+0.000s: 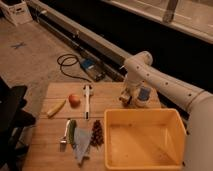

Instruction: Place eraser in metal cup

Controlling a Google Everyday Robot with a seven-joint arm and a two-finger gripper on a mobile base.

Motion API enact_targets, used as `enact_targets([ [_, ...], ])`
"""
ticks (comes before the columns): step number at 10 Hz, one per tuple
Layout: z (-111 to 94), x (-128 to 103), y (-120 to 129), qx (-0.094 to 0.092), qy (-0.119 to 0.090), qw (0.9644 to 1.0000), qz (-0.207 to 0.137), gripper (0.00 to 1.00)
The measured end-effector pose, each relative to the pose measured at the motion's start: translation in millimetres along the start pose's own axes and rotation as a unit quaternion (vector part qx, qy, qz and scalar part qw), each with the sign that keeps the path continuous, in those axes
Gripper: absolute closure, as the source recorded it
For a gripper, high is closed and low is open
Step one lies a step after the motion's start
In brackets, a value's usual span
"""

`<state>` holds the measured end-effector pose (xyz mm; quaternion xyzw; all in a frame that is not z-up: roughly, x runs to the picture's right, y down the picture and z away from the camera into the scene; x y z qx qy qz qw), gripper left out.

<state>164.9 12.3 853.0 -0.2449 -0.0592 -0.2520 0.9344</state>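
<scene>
My gripper point(127, 94) hangs from the white arm that reaches in from the right. It is over the far right part of the wooden table point(50, 145). Just below it stands the small dark metal cup point(123, 101), partly covered by the gripper. The eraser does not show on its own; it is either hidden by the gripper or inside the cup, and I cannot tell which.
A white container with blue point(144, 95) stands right beside the gripper. A large yellow tub point(145, 140) fills the near right. A white-handled utensil point(87, 100), an orange fruit point(74, 100), a banana point(56, 107), a pine cone point(96, 132), a cloth and a brush lie to the left.
</scene>
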Motion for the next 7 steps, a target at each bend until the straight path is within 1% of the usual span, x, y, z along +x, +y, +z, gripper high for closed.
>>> enact_targets([
  [2, -25.6, 19.1, 1.8, 0.000, 0.036, 0.9993, 0.007, 0.36],
  [3, -39.2, 28.1, 4.0, 0.002, 0.054, 0.9985, 0.013, 0.36],
  [4, -49.9, 34.8, 6.6, 0.003, 0.067, 0.9975, 0.019, 0.36],
  [5, -67.1, 43.8, 13.8, 0.005, 0.086, 0.9958, 0.031, 0.36],
  [6, -80.7, 49.7, 21.9, 0.008, 0.098, 0.9941, 0.045, 0.36],
  [7, -88.3, 53.7, 29.8, 0.010, 0.103, 0.9928, 0.060, 0.36],
])
